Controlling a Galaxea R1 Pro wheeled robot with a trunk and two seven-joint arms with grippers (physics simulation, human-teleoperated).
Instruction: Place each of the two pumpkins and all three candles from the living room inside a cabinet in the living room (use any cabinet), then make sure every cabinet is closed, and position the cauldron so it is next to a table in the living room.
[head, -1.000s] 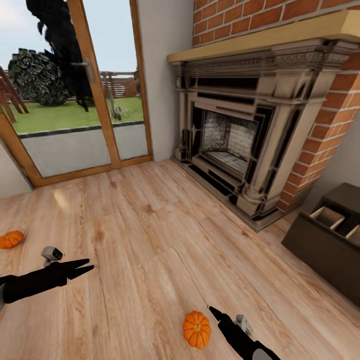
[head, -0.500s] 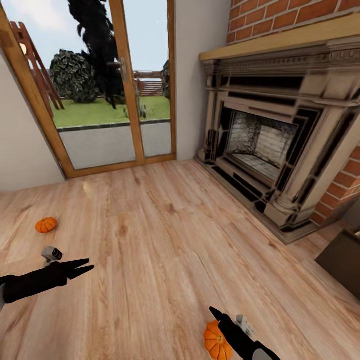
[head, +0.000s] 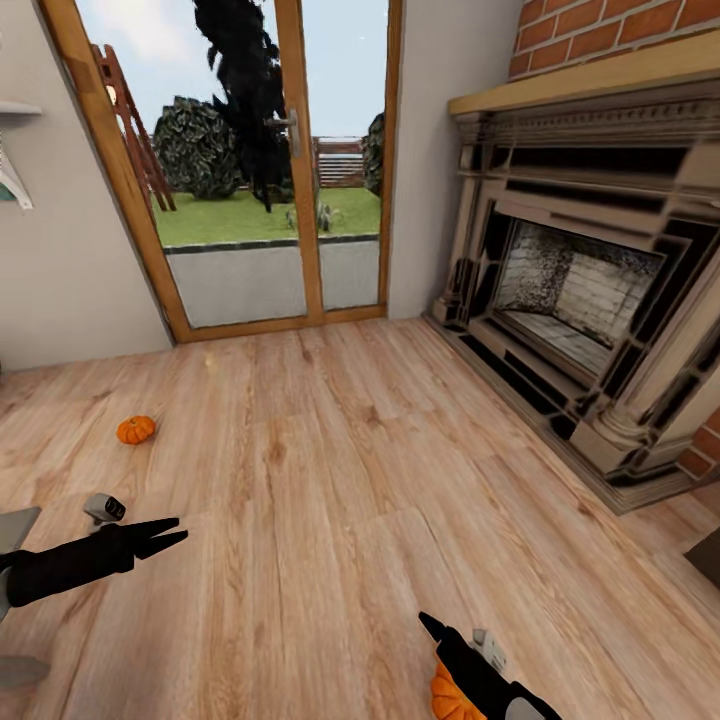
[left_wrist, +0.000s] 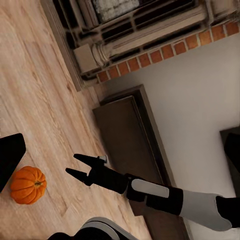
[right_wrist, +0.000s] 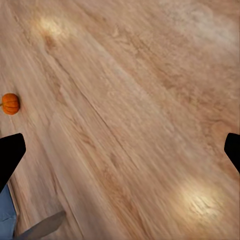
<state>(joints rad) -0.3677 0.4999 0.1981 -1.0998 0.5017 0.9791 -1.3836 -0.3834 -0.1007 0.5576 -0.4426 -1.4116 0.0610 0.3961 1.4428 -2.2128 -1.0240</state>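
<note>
Two small orange pumpkins lie on the wood floor. One pumpkin (head: 135, 430) sits far to the left, well ahead of my left gripper (head: 178, 529), and shows again as a small pumpkin (right_wrist: 10, 103). The other pumpkin (head: 452, 697) lies at the bottom edge, partly hidden under my right arm, just beside my right gripper (head: 428, 625). In the left wrist view this pumpkin (left_wrist: 28, 184) rests close to the right gripper (left_wrist: 74, 165), whose fingers stand apart and hold nothing. Both grippers are open and empty. The dark-brown cabinet (left_wrist: 131, 135) stands along the wall; its corner (head: 706, 558) shows at the right.
A large stone fireplace (head: 590, 290) with a brick surround juts out on the right. A glass patio door (head: 250, 180) with a wooden frame stands in the far wall. Bare floor (head: 330, 480) stretches between the pumpkins.
The camera has turned to the left, so the whole scene has slid right. The near pumpkin has dropped to the bottom edge and the far one has come further in. Both arms hold their pose.
</note>
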